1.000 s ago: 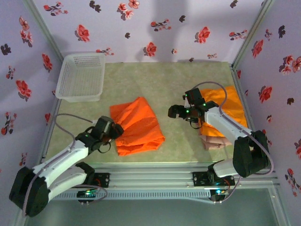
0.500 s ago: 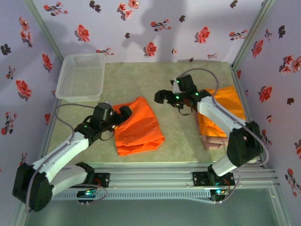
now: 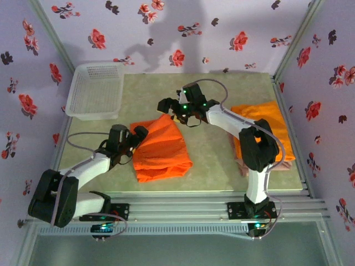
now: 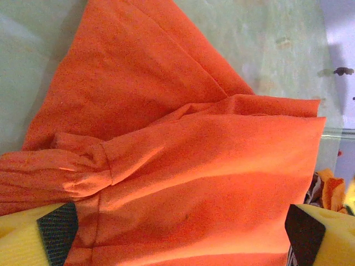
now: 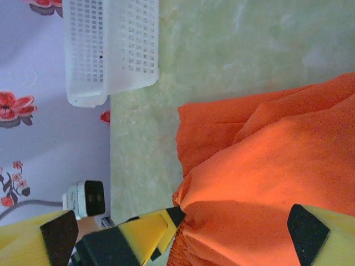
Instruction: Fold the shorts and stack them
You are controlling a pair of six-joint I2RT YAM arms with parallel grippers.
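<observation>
Pale green worktop (image 3: 211, 160) sits between lilac walls (image 3: 222, 16) printed with red flowers. At ten o'clock stands a white mesh basket (image 3: 95, 91), its mesh floor in plain sight. Folded orange shorts (image 3: 163, 149) lie at centre. The left hand (image 3: 136, 135), fingers spread apart, is at their nine o'clock edge. The right hand (image 3: 165, 105), also spread apart, is over their twelve o'clock corner. At three o'clock, second orange shorts (image 3: 280, 130) lie on pink-beige shorts (image 3: 242, 167).

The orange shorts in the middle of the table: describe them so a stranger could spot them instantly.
On the green table, find the white mesh basket in the far left corner. Near-right of it, mid-table, lie the folded orange shorts. The other orange shorts sit on a pink-beige pair at the right edge; these lie alone.
</observation>
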